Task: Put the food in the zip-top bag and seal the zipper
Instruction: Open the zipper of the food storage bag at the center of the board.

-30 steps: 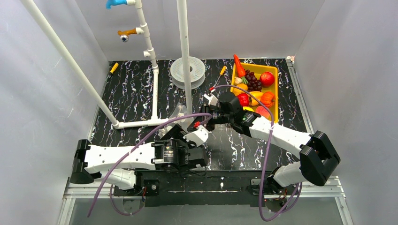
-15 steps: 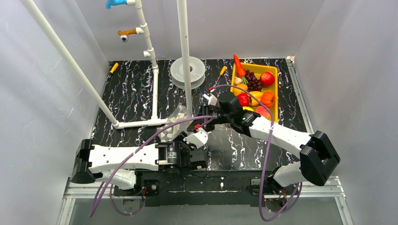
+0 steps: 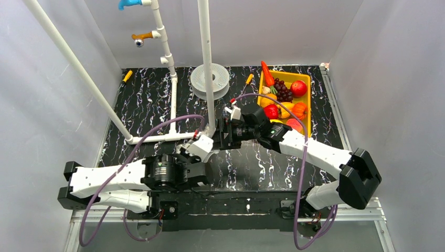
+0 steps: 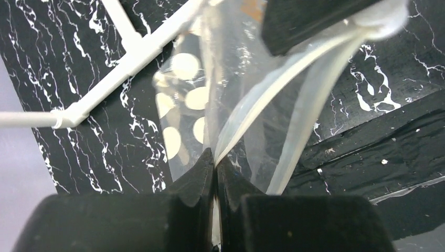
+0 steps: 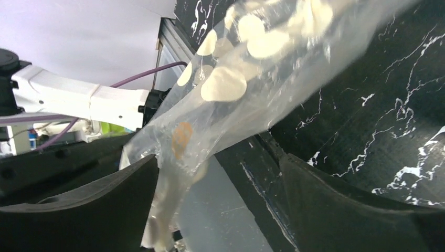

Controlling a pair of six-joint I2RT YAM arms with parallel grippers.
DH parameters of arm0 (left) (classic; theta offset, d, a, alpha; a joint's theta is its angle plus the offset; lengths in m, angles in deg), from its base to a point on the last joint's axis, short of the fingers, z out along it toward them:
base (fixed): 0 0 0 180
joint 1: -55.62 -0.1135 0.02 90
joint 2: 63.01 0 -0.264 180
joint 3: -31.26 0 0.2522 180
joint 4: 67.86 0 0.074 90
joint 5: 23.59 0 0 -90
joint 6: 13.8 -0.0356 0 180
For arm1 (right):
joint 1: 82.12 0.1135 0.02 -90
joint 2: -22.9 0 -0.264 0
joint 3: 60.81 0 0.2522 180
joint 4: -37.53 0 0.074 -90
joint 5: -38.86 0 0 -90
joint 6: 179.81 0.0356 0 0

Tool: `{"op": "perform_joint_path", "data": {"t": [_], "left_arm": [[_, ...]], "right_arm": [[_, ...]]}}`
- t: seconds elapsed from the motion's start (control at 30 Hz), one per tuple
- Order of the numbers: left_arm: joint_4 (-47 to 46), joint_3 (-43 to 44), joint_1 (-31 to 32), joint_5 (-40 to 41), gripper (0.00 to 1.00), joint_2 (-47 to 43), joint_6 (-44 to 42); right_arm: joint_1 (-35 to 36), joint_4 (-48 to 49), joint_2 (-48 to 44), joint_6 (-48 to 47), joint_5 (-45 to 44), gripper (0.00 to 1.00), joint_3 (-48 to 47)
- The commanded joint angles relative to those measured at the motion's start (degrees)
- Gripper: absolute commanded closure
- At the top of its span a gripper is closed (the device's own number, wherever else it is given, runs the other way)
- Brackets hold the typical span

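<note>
The clear polka-dot zip-top bag [image 4: 183, 100] hangs off the table between my two grippers. My left gripper [image 4: 215, 164] is shut on the bag's pale zipper strip [image 4: 252, 110], near one end of the mouth. My right gripper [image 5: 218, 178] is open, its jaws wide apart around the bag [image 5: 236, 89], whose edge lies against one finger. In the top view the left gripper [image 3: 202, 144] and right gripper [image 3: 220, 134] meet by the pipe base, and the bag is mostly hidden. The food, including the carrot [image 3: 267, 74] and red pepper [image 3: 271, 111], lies in the yellow tray [image 3: 308, 105].
A white pipe frame [image 3: 173, 94] lies on the marbled table, with an upright pipe [image 3: 206, 63] just behind the grippers. A white round disc [image 3: 210, 79] sits at the back. Yellow-handled screwdrivers lie near the back edge.
My left arm has swung left and its gripper has closed on the bag. My right gripper has opened.
</note>
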Motion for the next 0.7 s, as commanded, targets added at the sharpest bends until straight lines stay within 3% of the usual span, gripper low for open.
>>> {"op": "perform_joint_path", "data": {"t": [0.0,0.4,0.57,0.67], "left_arm": [[9.7,3.9,-0.5,2.1,1.00,-2.9,7.0],[30.5,14.9,-0.8,4.2,1.00,-6.7,17.2],[30.7,19.1,-2.3,5.8,1.00,-7.2,14.3],[29.3,20.6,-8.6,3.9,1.00,-3.5,9.0]], "right_arm": [[0.4,3.0,-4.7,-4.1,-0.2,0.02,-1.0],[3.0,6.6,-9.5,-3.2,-10.7,0.02,-0.6],[3.0,1.6,-6.3,-2.5,-9.5,0.02,-2.3],[3.0,2.2,-5.7,-1.8,-7.9,0.02,-2.2]]}}
